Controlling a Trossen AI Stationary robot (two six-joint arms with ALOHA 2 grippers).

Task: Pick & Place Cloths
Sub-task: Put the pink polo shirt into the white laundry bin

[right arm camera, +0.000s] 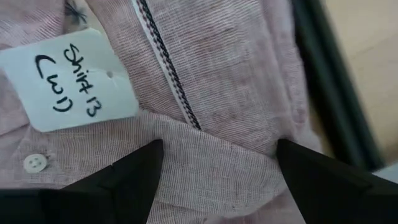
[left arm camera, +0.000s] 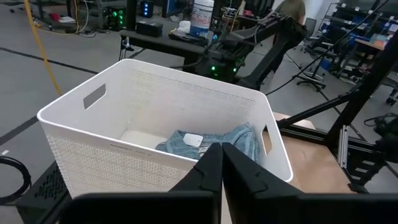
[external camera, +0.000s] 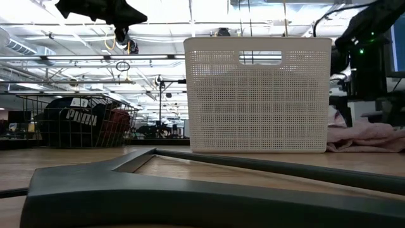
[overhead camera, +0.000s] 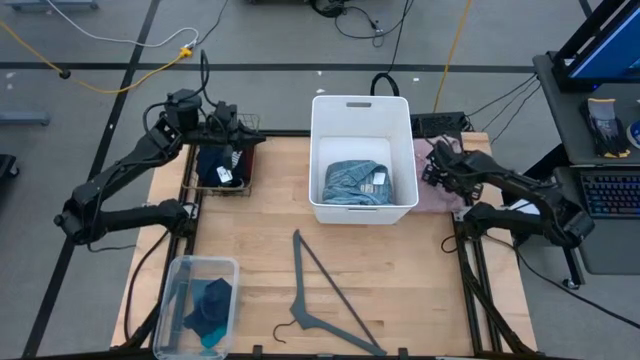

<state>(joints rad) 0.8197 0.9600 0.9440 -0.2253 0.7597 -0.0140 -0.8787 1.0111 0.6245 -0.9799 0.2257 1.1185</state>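
The right end effector (right arm camera: 217, 168) hangs directly over the pink shirt (overhead camera: 437, 190) at the table's (overhead camera: 400, 270) right edge, fingers spread wide; a handwritten tag (right arm camera: 68, 78) lies on the fabric. The left end effector (left arm camera: 222, 171) is closed on nothing, raised above the wire basket (overhead camera: 222, 165) of dark cloths. A folded light-blue cloth (overhead camera: 357, 182) lies in the white bin (overhead camera: 361, 112). A teal cloth (overhead camera: 208, 305) sits in the clear container (overhead camera: 178, 275).
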